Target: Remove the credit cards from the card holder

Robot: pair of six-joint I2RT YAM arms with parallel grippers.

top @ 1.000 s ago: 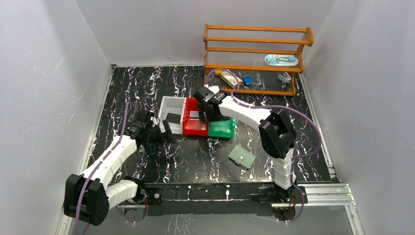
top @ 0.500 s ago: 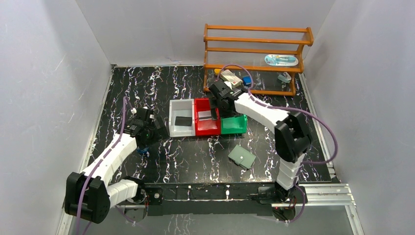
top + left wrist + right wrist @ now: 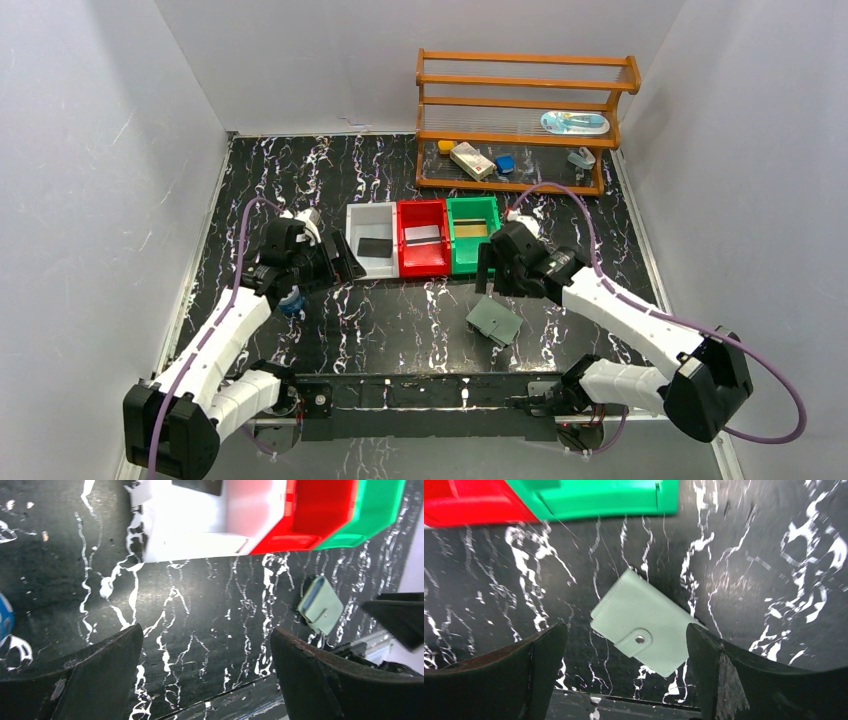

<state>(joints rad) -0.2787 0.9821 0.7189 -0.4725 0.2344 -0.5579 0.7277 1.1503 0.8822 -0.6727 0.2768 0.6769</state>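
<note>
Table (image 3: 400,320): black, white-veined; I see pale walls (image 3: 90,150) around.
Card holder (image 3: 644,630): closed, lying flat.
Left gripper (image 3: 343,265), right gripper (image 3: 490,280): jaws wide, empty.

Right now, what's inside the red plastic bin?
One silver-grey flat card lies on the floor of the red plastic bin. Nothing else shows in there. Anything beneath that card is covered and cannot be seen.
</note>
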